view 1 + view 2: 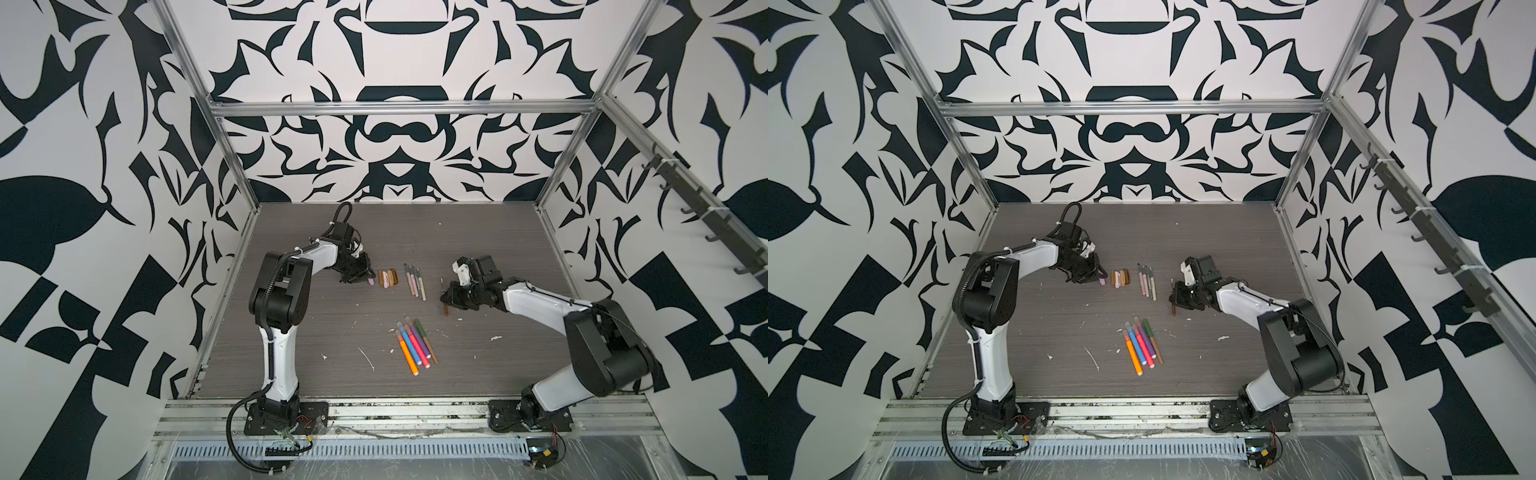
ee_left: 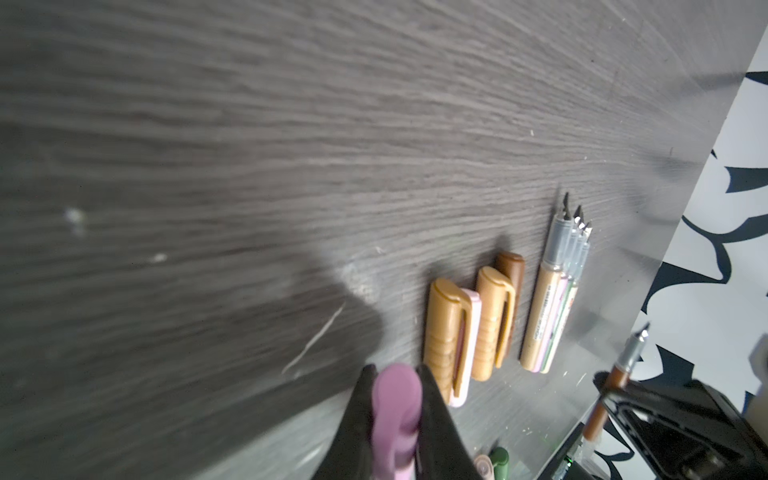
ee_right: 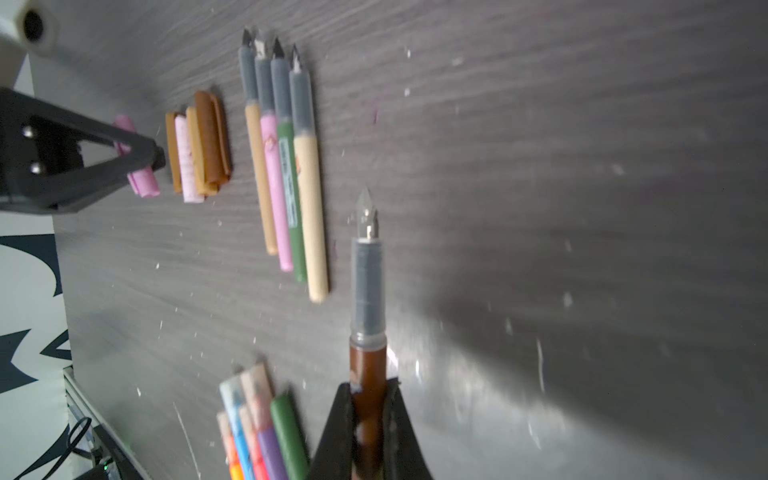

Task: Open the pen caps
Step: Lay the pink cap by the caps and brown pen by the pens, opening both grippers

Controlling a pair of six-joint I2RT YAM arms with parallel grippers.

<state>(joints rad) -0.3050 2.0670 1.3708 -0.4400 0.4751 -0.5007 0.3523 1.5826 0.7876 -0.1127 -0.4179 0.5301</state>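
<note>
My left gripper (image 1: pixel 365 276) (image 2: pixel 395 370) is shut on a mauve-pink pen cap (image 2: pixel 395 399) (image 1: pixel 370 282), low over the table. The cap sits just left of a row of loose tan, pale pink and brown pen caps (image 1: pixel 388 277) (image 2: pixel 469 324). My right gripper (image 1: pixel 446 297) (image 3: pixel 370 390) is shut on a brown pen (image 3: pixel 368 291) with a bare nib pointing away from the jaws. Several uncapped pens (image 1: pixel 415 282) (image 3: pixel 286 178) lie side by side between the grippers. A bunch of capped pens (image 1: pixel 415 345) (image 3: pixel 257 428) lies nearer the front.
White flecks and streaks (image 1: pixel 368 357) dot the dark wood-grain table (image 1: pixel 305 364). Aluminium frame posts and patterned walls close in the left, right and back. A metal rail (image 1: pixel 395 411) with both arm bases runs along the front edge.
</note>
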